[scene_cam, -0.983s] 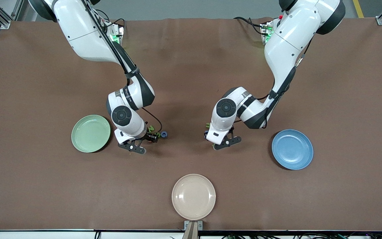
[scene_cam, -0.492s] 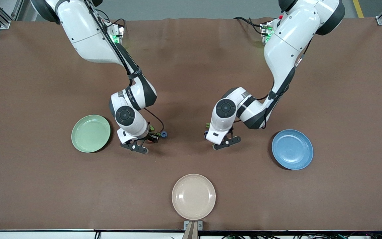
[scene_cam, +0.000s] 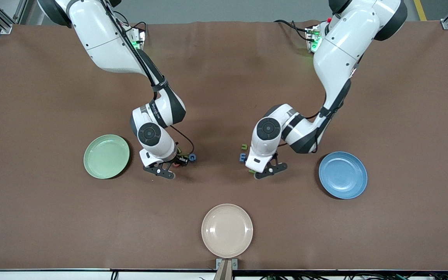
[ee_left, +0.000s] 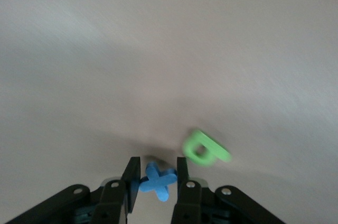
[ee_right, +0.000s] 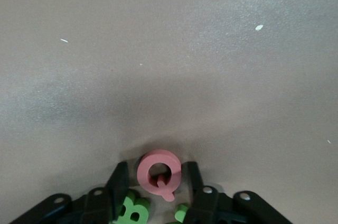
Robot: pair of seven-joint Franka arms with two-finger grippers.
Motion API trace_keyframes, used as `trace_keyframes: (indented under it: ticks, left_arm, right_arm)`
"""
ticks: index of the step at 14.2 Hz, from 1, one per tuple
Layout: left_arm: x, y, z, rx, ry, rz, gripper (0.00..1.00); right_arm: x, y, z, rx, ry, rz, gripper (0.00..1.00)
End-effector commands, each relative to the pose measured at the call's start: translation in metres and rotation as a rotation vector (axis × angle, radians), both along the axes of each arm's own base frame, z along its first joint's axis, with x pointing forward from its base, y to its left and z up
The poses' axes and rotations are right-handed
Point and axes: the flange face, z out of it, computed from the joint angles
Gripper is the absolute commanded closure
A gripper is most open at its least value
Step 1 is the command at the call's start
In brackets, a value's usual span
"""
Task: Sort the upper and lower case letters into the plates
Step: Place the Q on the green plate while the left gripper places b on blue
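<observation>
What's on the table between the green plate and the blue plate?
In the front view, between the green plate and blue plate: both arms' tools, right tool and left tool, and small letters.

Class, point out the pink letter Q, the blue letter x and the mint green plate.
pink letter Q (ee_right: 158,174), right wrist view, on its ring.
blue letter x (ee_left: 157,180), left wrist view, at its crossing.
mint green plate (scene_cam: 106,156), front view, on its bare centre.

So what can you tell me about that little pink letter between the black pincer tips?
The pink letter Q is a small, thick, matte piece that looks like foam: a round ring with a hole and a short tail. It lies flat on the brown table, between the two black fingers of the right pincer, which stand close on either side of it. Whether they already press it cannot be told. A green letter B lies right beside it.
</observation>
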Motion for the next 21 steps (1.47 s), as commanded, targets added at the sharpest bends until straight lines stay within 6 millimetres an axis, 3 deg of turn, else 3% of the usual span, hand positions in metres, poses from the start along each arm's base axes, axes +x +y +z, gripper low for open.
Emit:
trace_keyframes:
  ticks: [1, 3, 6, 10, 11, 12, 13, 14, 16, 19, 21]
  left_arm:
    - [0.024, 0.058, 0.055, 0.081, -0.008, -0.041, 1.00]
    - [0.046, 0.112, 0.067, 0.088, -0.004, -0.079, 1.00]
    - [0.064, 0.179, 0.066, 0.098, 0.024, -0.113, 1.00]
    - [0.067, 0.248, 0.039, 0.094, 0.076, -0.135, 0.98]
    - [0.064, 0.266, 0.032, 0.087, 0.076, -0.136, 0.86]
    - [0.061, 0.278, 0.025, 0.081, 0.079, -0.122, 0.61]
    - [0.057, 0.286, 0.018, 0.080, 0.091, -0.113, 0.17]
    - [0.055, 0.291, 0.024, 0.082, 0.087, -0.105, 0.00]
    - [0.054, 0.273, 0.043, 0.069, 0.070, -0.102, 0.00]
    - [0.058, 0.229, 0.067, 0.021, 0.018, -0.070, 0.00]
    - [0.054, 0.189, 0.061, -0.010, 0.016, -0.010, 0.00]
  right_arm:
    - [-0.001, 0.003, -0.001, -0.011, -0.006, -0.010, 0.79]
    - [0.004, -0.005, 0.001, -0.017, -0.008, -0.012, 0.97]
    - [0.014, -0.030, 0.011, -0.065, -0.021, 0.028, 1.00]
    - [0.029, -0.098, 0.070, -0.081, 0.037, 0.113, 1.00]
    - [0.027, -0.117, 0.082, -0.077, 0.035, 0.138, 1.00]
    - [0.023, -0.138, 0.089, -0.073, 0.038, 0.147, 1.00]
    - [0.017, -0.155, 0.096, -0.071, 0.040, 0.168, 1.00]
    - [0.011, -0.174, 0.100, -0.068, 0.044, 0.182, 1.00]
    - [-0.007, -0.210, 0.105, -0.060, 0.042, 0.218, 1.00]
    - [-0.034, -0.259, 0.087, -0.050, 0.031, 0.239, 1.00]
    - [-0.047, -0.274, 0.069, -0.048, 0.023, 0.245, 1.00]
